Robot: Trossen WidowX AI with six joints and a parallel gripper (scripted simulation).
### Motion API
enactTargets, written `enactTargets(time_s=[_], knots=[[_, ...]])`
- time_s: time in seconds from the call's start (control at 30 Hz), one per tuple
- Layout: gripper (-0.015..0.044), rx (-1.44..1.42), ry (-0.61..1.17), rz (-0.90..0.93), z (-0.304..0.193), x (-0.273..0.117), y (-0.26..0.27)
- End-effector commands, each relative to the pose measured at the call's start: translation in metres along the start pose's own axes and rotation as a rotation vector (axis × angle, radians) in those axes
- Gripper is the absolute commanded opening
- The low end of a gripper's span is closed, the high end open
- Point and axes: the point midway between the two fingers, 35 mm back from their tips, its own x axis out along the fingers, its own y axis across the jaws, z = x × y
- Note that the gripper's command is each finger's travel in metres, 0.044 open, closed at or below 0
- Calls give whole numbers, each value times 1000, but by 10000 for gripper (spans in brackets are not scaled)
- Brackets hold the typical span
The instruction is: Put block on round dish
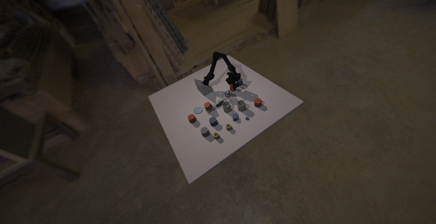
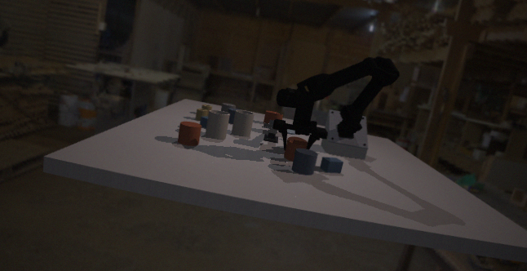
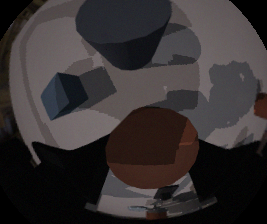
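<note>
beside a dark blue-grey cylinder (image 1: 239,82) (image 2: 304,162) (image 3: 126,30), the tool (image 1: 233,87) (image 2: 297,148) (image 3: 148,135) grips an orange-red round cup (image 1: 232,88) (image 2: 295,149) (image 3: 146,150), low over the tabletop (image 1: 189,160) (image 2: 171,178) (image 3: 91,127); lifting looks done, setting down remains. the hidden block is not identifiable; the pale round dish (image 1: 198,110) looks bare. no writing is legible.

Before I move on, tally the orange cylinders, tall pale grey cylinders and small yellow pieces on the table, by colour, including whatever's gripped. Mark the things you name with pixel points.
Orange cylinders (image 1: 208,106) (image 2: 189,133) (image 3: 152,145): 4, one of them in the gripper (image 1: 233,87) (image 2: 297,148) (image 3: 148,135)
Tall pale grey cylinders (image 1: 226,107) (image 2: 217,126): 2
Small yellow pieces (image 1: 228,127) (image 2: 201,114): 2
Total: 8
</note>
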Motion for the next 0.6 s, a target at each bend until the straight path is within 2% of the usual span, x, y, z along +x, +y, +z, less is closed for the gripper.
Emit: enactTargets(time_s=[0.0,0.5,0.57], knots=[[26,0,0,0,0,0,0],[420,0,1,0,0,-2,0],[440,3,5,-1,-1,-20,-2]])
